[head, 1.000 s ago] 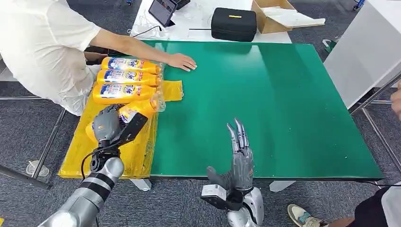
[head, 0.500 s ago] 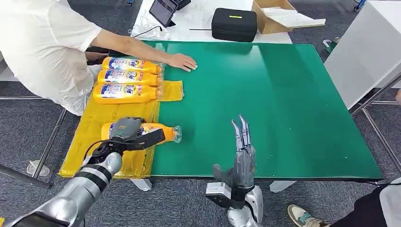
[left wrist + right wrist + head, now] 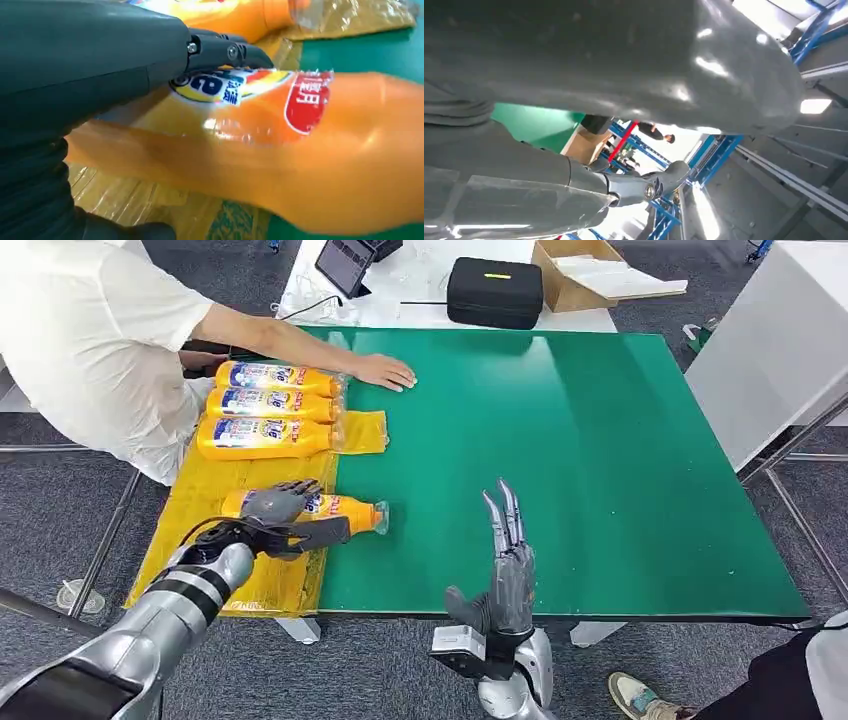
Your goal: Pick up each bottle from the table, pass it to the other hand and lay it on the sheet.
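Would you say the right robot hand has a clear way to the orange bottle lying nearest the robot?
Probably yes. The right robot hand stands open, fingers up, at the table's near edge, with bare green table between it and the orange bottle. However, the left robot hand rests on that bottle.

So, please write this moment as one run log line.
left hand: on fourth bottle | bottle: lying on sheet edge | right hand: open, idle
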Robot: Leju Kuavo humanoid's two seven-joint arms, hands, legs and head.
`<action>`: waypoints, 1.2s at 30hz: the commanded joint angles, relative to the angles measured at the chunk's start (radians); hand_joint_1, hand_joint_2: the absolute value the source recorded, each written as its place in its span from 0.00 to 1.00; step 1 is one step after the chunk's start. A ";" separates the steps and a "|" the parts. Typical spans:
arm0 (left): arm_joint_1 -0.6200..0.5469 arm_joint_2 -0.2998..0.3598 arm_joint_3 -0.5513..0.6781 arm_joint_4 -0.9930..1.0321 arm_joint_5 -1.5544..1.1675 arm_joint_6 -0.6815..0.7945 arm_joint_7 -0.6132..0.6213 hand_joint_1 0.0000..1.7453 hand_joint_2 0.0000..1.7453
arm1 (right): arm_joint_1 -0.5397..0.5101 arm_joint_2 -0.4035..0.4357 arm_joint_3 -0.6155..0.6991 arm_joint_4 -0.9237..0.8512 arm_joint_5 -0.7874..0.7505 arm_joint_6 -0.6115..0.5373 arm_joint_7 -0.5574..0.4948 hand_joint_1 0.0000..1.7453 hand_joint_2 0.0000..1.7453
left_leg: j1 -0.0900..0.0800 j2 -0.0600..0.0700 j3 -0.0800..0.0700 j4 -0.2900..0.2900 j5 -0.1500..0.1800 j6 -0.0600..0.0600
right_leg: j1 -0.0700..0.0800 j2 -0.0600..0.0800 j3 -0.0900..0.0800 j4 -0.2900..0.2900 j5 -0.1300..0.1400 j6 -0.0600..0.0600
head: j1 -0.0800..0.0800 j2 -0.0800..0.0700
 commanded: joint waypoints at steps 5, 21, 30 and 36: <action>-0.040 -0.011 -0.040 0.083 0.023 -0.047 0.005 0.00 1.00 | -0.040 -0.028 0.008 0.061 0.003 -0.002 -0.001 0.00 1.00 | 0.000 0.002 0.005 0.000 -0.002 0.001 | 0.001 0.000 0.005 -0.001 -0.001 -0.002 | 0.000 0.000; 0.004 -0.006 -0.085 -0.079 0.088 0.051 -0.127 0.00 1.00 | -0.024 -0.015 -0.021 0.050 0.044 -0.002 -0.001 0.00 1.00 | 0.000 0.000 0.005 0.000 -0.002 0.001 | 0.000 -0.001 0.005 0.000 -0.002 -0.002 | 0.000 0.000; 0.067 0.023 -0.152 -0.242 0.121 0.073 -0.151 0.00 1.00 | -0.010 -0.011 -0.046 0.033 0.051 -0.002 -0.001 0.00 1.00 | 0.000 0.001 0.005 0.000 -0.002 0.001 | 0.001 -0.001 0.005 0.000 -0.002 -0.002 | 0.000 0.000; 0.098 0.078 -0.239 -0.320 0.143 0.054 -0.183 0.00 1.00 | -0.020 -0.009 -0.034 0.037 0.055 -0.002 -0.001 0.00 1.00 | 0.000 0.002 0.003 0.000 -0.001 0.000 | 0.000 0.001 0.002 0.000 -0.001 -0.001 | 0.000 0.000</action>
